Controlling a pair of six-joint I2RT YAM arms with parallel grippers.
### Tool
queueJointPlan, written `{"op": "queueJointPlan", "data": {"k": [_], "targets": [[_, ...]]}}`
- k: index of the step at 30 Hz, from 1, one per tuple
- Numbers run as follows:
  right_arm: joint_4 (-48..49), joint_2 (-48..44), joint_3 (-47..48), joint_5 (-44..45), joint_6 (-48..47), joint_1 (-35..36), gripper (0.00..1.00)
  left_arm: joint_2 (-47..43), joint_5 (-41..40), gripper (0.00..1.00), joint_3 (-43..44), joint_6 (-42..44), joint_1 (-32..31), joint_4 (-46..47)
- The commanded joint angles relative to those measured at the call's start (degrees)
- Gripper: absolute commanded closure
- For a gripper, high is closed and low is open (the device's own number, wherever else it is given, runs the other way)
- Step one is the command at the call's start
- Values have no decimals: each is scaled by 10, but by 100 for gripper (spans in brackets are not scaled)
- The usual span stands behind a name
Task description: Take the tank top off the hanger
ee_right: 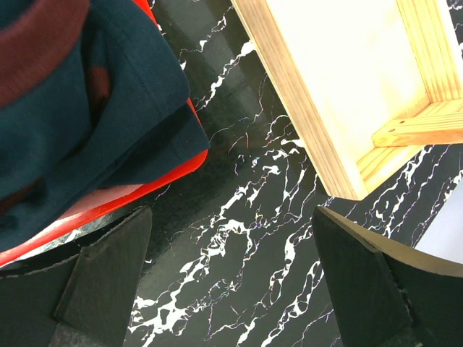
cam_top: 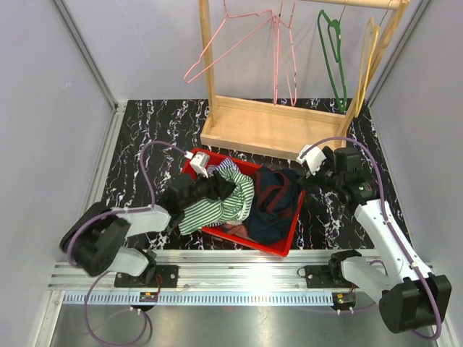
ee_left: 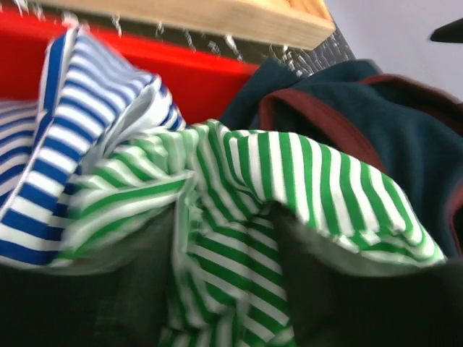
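Observation:
No garment hangs on the rack: the pink hangers (cam_top: pixel 231 40), the green hanger (cam_top: pixel 334 58) and the yellow hanger (cam_top: pixel 367 58) are bare. A green-and-white striped top (cam_top: pixel 221 206) lies in the red bin (cam_top: pixel 289 238). My left gripper (cam_top: pixel 215 185) is buried in it. In the left wrist view the striped cloth (ee_left: pixel 239 217) is bunched between my dark fingers (ee_left: pixel 347 289) and draped over them, but my left gripper (ee_left: pixel 224 246) is partly open. My right gripper (cam_top: pixel 307 182) is open and empty over the marble table (ee_right: pixel 239 238), right of the bin.
A navy garment with maroon trim (cam_top: pixel 278 199) and a blue-striped one (cam_top: pixel 226 168) also lie in the bin. The wooden rack base (cam_top: pixel 275 126) stands behind the bin, close to my right gripper (ee_right: pixel 231 246). Grey walls enclose the table.

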Motion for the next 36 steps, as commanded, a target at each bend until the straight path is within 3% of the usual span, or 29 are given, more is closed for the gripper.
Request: {"op": "queueJointPlan", "data": {"k": [1,4,6,10,13,17,20,22,27,31,36], "targets": [[17,-23,17,10,10,-7,0,-121,-45,29,35,109,-3,-94],[29,-38,31,30,52,-11,0,-191,-72,12,67,183,-3,-185],[31,-40,48,59,97,-11,0,-250,-84,7,90,212,-3,-249],[32,-49,80,106,221,-12,0,-335,-119,4,117,247,-3,-342],[17,-54,99,130,287,-12,0,-402,-193,1,146,280,-3,-429],[36,-49,93,162,284,-12,0,-450,-355,1,199,345,0,-557],[65,-52,72,176,291,-12,0,-461,-425,1,211,389,20,-614],[72,-53,70,189,294,-12,0,-472,-399,1,202,361,85,-621],[87,-56,75,247,315,-13,0,-471,-240,1,149,251,261,-606],[133,-56,70,365,345,-13,0,-449,-248,1,155,217,285,-605],[163,-59,54,428,341,-13,0,-460,-275,1,148,232,285,-608]]}}
